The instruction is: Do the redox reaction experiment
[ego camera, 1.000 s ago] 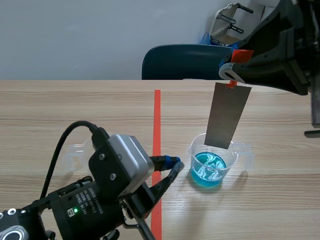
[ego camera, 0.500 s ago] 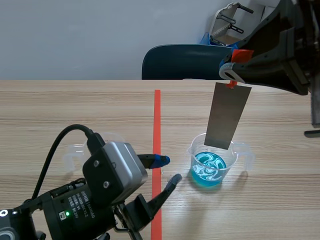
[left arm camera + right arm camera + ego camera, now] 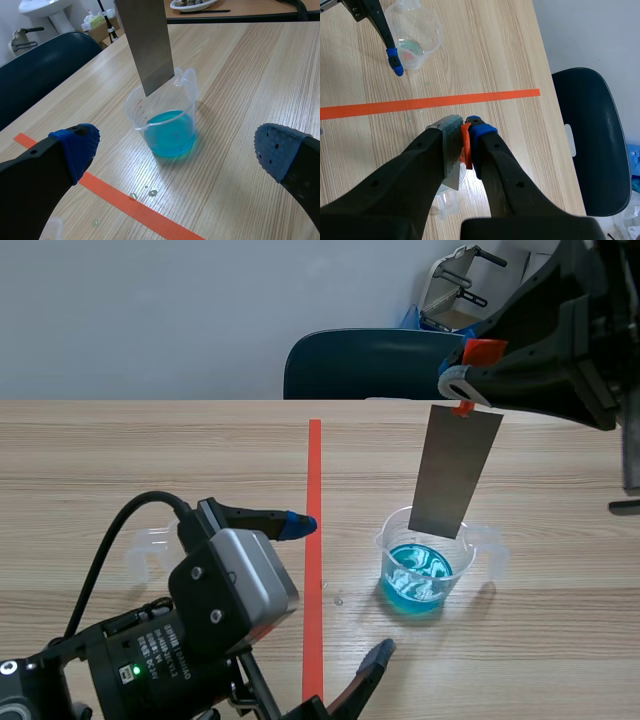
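A clear beaker [image 3: 424, 573] holding blue liquid stands right of the red tape line. A grey metal strip [image 3: 455, 475] hangs upright above it, its lower end just inside the rim and above the liquid. My right gripper [image 3: 466, 380] is shut on the orange piece [image 3: 465, 142] that the strip hangs from, seen between the pads. My left gripper [image 3: 335, 590] is open wide, low, left of the beaker. In the left wrist view the beaker [image 3: 167, 127] and strip [image 3: 145, 40] stand ahead of the left gripper [image 3: 177, 150], with nothing between its fingers.
An empty clear beaker [image 3: 148, 544] sits behind the left arm, also seen in the right wrist view [image 3: 415, 32]. Small droplets [image 3: 145, 192] lie on the wood by the tape. A dark blue chair [image 3: 370, 365] stands past the table's far edge.
My left gripper has opened from shut to wide, one finger swinging up and the other down toward the front. The right gripper, strip and beaker have not moved.
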